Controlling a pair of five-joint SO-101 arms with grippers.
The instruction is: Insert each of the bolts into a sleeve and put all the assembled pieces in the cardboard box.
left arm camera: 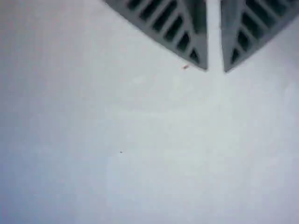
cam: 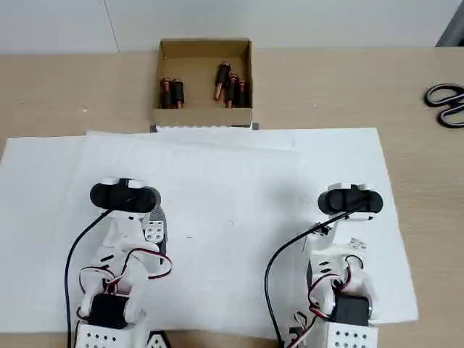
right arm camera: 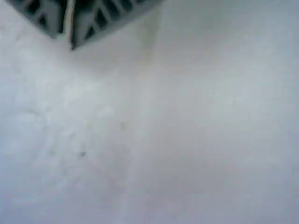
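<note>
The cardboard box (cam: 205,48) stands at the far middle of the table. Inside it lie several copper bolts in black sleeves: a pair (cam: 172,93) on the left and a cluster (cam: 230,85) on the right. My left gripper (left arm camera: 215,67) hangs just over white paper, its grey ribbed fingers (left arm camera: 187,32) nearly together and holding nothing. My right gripper (right arm camera: 71,44) is likewise low over the paper, shut and empty. From above, one arm (cam: 125,197) sits folded at the near left and another arm (cam: 351,201) at the near right, both well short of the box.
White paper sheets (cam: 232,188) cover the table's middle between arms and box. Black-handled scissors (cam: 446,103) lie at the far right edge on the bare wooden table (cam: 65,87). Black cables (cam: 272,283) trail from each arm base.
</note>
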